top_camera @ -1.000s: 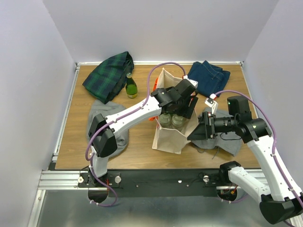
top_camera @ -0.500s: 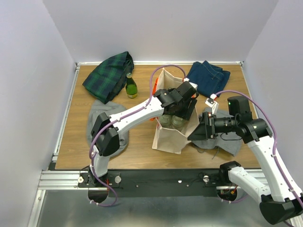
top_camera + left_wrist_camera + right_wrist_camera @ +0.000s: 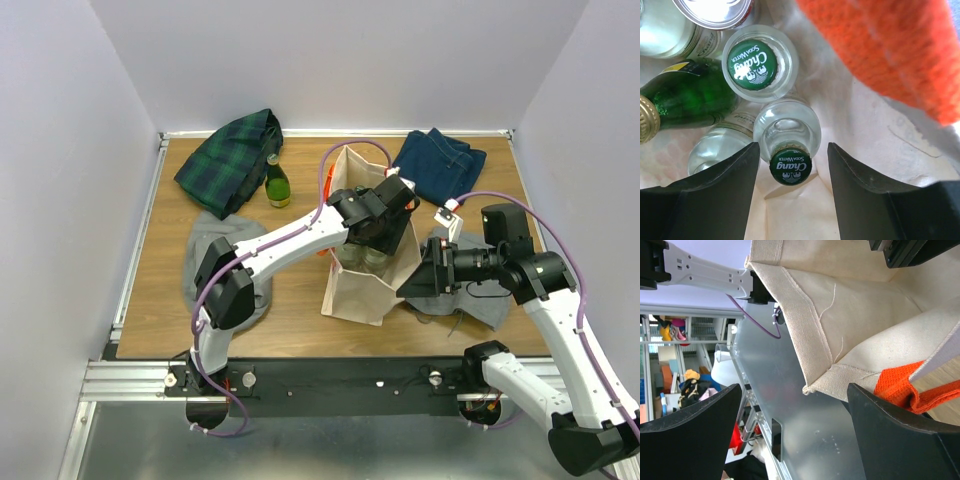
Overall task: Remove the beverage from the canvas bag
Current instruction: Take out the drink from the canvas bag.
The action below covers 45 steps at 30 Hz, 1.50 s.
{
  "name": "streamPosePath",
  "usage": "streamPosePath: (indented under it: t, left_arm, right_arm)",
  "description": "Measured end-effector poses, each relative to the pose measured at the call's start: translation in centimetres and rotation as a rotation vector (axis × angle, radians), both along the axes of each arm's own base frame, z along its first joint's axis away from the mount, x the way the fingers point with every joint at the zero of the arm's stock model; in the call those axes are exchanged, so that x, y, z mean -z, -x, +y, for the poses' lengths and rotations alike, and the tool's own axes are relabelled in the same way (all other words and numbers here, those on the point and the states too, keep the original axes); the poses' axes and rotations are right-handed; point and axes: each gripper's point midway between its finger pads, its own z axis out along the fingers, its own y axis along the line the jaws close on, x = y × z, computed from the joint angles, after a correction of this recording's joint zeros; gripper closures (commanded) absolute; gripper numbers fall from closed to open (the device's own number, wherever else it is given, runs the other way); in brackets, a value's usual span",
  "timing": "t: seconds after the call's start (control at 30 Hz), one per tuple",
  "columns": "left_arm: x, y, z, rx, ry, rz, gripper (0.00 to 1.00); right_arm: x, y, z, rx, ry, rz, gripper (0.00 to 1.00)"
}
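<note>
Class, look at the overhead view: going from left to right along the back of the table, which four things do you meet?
Plaid cloth → green bottle → canvas bag → folded blue denim

A robotics lab, by the look of it: plain white panels (image 3: 330, 60) box in the wooden table (image 3: 295, 310), an aluminium rail (image 3: 120, 378) runs along its near edge, and beyond stand storage shelves (image 3: 670, 330) cluttered with odds and ends.
</note>
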Motion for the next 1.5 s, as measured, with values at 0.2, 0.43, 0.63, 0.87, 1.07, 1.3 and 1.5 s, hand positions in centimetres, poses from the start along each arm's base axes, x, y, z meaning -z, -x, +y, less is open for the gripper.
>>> streamPosePath:
  t: [0.2, 0.43, 0.63, 0.87, 1.07, 1.3, 1.5]
  left_arm:
    - [0.34, 0.01, 0.18, -0.003, -0.014, 0.004, 0.35]
    - [0.40, -0.13, -0.03, -0.003, -0.014, 0.004, 0.37]
    - [0.42, -0.36, -0.37, -0.002, -0.014, 0.003, 0.45]
    - [0.40, -0.50, -0.26, -0.003, -0.019, 0.000, 0.50]
    - [0.40, -0.59, -0.18, -0.002, -0.022, -0.004, 0.57]
    - [0.37, -0.76, -0.06, -0.001, -0.030, -0.015, 0.60]
    - [0.34, -0.78, -0.06, 0.000, -0.031, -0.016, 0.87]
  right_arm:
    - [0.01, 0.00, -0.03, 0.002, 0.002, -0.003, 0.05]
    - [0.01, -0.02, -0.07, 0.005, 0.004, -0.006, 0.05]
    - [0.03, -0.03, -0.07, 0.006, 0.005, -0.006, 0.05]
    - [-0.10, -0.07, -0.13, 0.010, 0.010, -0.009, 0.05]
    - [-0.17, -0.12, -0.14, 0.011, 0.011, -0.013, 0.05]
    - [-0.17, -0.12, -0.15, 0.010, 0.011, -0.015, 0.05]
    - [-0.14, -0.10, -0.17, 0.008, 0.013, -0.017, 0.05]
